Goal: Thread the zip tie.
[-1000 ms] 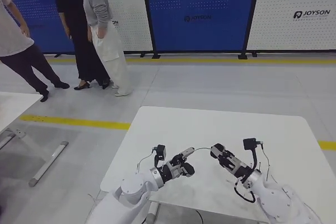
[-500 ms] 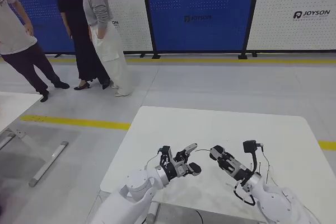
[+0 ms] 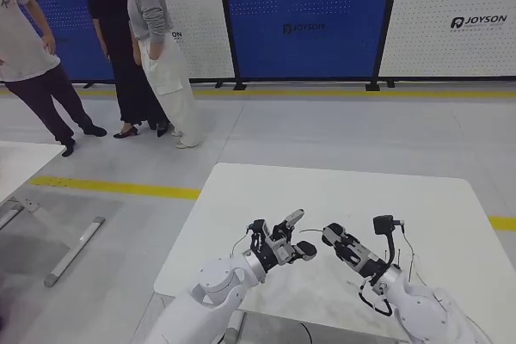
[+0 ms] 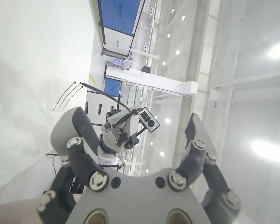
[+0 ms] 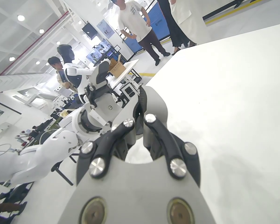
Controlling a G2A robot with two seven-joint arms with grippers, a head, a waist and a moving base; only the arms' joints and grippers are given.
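Above the counter's (image 3: 370, 193) near edge, the right end effector (image 3: 328, 232) is closed on the zip tie (image 3: 314, 230) — free end toward the left end effector (image 3: 302, 231), wide open, empty. Threading apparently not yet done — no loop visible.

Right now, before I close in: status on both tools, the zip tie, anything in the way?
Left tool open, empty. Right tool shut on zip tie, which arcs toward left tool, ungripped there. Spare ties on table, off to one side.
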